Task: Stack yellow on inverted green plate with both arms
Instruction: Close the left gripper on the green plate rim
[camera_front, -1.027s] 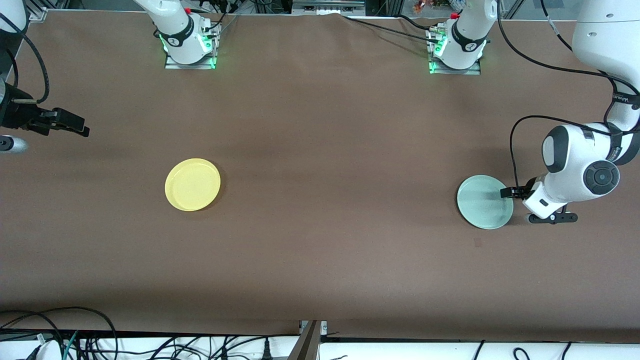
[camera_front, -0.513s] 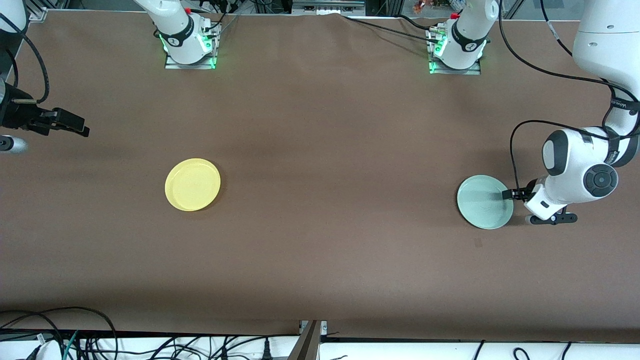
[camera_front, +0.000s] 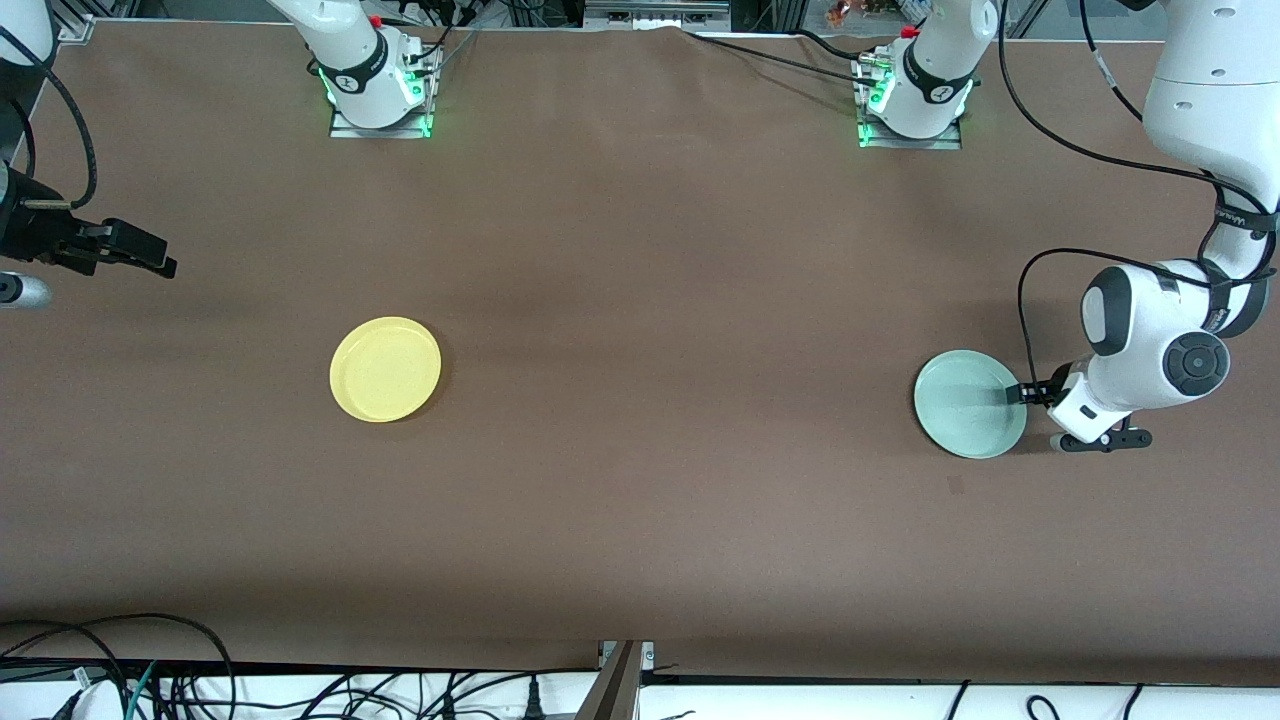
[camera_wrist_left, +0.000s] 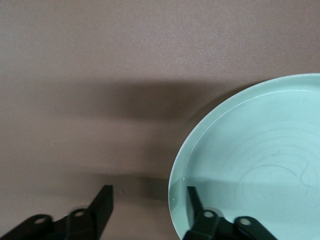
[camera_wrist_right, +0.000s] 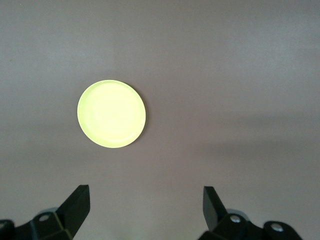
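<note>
The yellow plate (camera_front: 385, 369) and the pale green plate (camera_front: 968, 403) are seen rim-up, well apart on the table (camera_front: 640, 500).

The yellow plate (camera_front: 385, 369) is placed on the table (camera_front: 640, 300) toward the right arm's end, and the green plate (camera_front: 968, 403) is found well apart from it, toward the left arm's end. The left gripper (camera_front: 1018, 392) is positioned at the rim of the green plate, one finger inside (camera_wrist_left: 196, 207) and one outside. The right gripper (camera_front: 150, 259) is held high over the table edge at the right arm's end.

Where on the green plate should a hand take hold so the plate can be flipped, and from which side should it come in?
Grip the low raised rim at the edge toward the left arm's end of the table. The green plate lies flat, rim up, so only the edge offers a pinch. The left hand is open there, one finger inside the rim, the other outside. The right hand waits.
</note>
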